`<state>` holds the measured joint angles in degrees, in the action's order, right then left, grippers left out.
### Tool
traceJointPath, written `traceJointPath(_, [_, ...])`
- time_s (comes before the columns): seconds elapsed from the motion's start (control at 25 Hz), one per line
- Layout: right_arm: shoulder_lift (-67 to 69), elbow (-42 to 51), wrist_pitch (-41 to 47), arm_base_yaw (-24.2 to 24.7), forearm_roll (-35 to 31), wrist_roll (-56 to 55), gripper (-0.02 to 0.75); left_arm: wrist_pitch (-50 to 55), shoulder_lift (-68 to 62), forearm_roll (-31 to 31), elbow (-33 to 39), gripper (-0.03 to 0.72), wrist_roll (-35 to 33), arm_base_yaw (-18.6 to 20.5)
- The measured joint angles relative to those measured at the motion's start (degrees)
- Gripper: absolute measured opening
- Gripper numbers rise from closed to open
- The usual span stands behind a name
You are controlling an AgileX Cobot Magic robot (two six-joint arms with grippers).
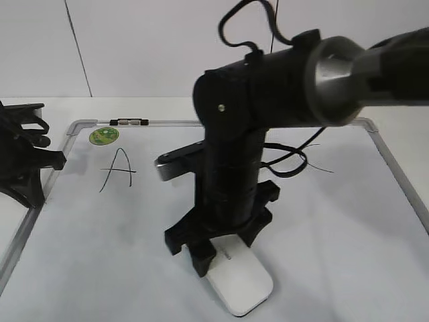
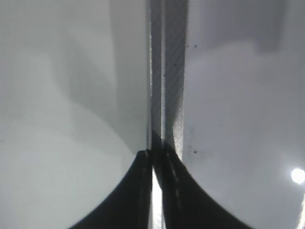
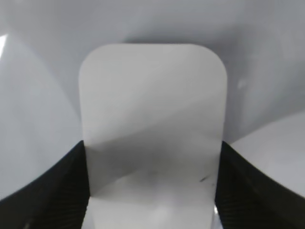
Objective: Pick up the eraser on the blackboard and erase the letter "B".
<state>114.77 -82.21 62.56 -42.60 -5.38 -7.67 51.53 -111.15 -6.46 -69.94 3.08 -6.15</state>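
The white eraser [image 1: 241,285] lies flat on the blackboard [image 1: 335,255] near its front edge. My right gripper [image 1: 224,251] reaches down over the eraser's far end. In the right wrist view the eraser [image 3: 152,95] fills the space between the two fingers of my right gripper [image 3: 152,143], which touch both its sides. The letter "B" is hidden behind the right arm. My left gripper [image 1: 50,159] rests at the board's left edge; in the left wrist view it [image 2: 153,157] is shut and empty over the grey frame [image 2: 167,71].
A black letter "A" [image 1: 119,169] is on the board's left part, with a round green sticker [image 1: 104,135] above it. A small black clip [image 1: 129,122] sits on the far frame. The right arm's black cable [image 1: 288,161] hangs over the board's middle.
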Motion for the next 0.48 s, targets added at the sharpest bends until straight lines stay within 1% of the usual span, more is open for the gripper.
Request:
traceJointPath(0.12, [2.29,-4.12,2.13,-4.20,0.61,0.00,0.537,0.00,0.00,0.00,0.00,0.031,0.00,0.00])
traceJointPath(0.24, [3.83,-6.78,2.75,-6.70,0.35,0.00,0.537,0.00,0.00,0.00,0.00,0.031,0.00,0.00])
traceJointPath(0.32, [4.25,-7.55,3.14,-7.09,0.25,0.00,0.537,0.00,0.00,0.00,0.00,0.031,0.00,0.00])
traceJointPath(0.48, [4.83,-8.13,4.00,-6.00,-0.01,0.00,0.537,0.09,0.00,0.00,0.00,0.031,0.00,0.00])
